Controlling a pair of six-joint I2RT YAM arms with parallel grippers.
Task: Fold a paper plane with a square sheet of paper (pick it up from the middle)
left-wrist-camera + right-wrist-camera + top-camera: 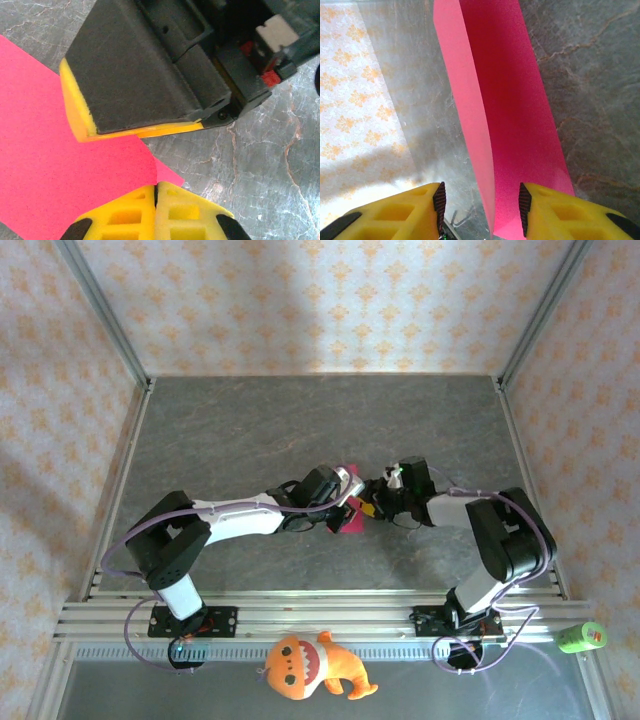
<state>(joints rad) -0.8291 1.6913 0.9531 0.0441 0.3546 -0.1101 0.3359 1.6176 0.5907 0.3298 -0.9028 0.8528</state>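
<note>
We find the sheet of paper [351, 521] at the middle of the grey surface [250, 430], between the two hands; from above only small pink patches of it show, one below the hands and a sliver above them, the rest being covered by the left hand [347, 502] and the right hand [372, 505], which meet there almost tip to tip.

The right wrist view gives us what the top view cannot: the sheet of paper [515, 125] is a long narrow strip running away from the camera, with a lengthwise crease and its left flap raised off the surface; the right hand [481, 205] stands partly open, the near end of the strip lying between its yellow fingers, closer to the right-side one.

The left wrist view shows the sheet of paper [60, 165] as a broad flat pink area on the left; the left hand [156, 200] has its two yellow fingers pressed together, with the paper's edge curling in between them, so it pinches the paper at that edge; just above, a dark finger [135, 85] of the right hand, yellow-padded, hangs over the paper.

Both arms reach inward from their bases, elbows bent; an orange plush toy [305, 665] lies on the near side, in front of the bases.
</note>
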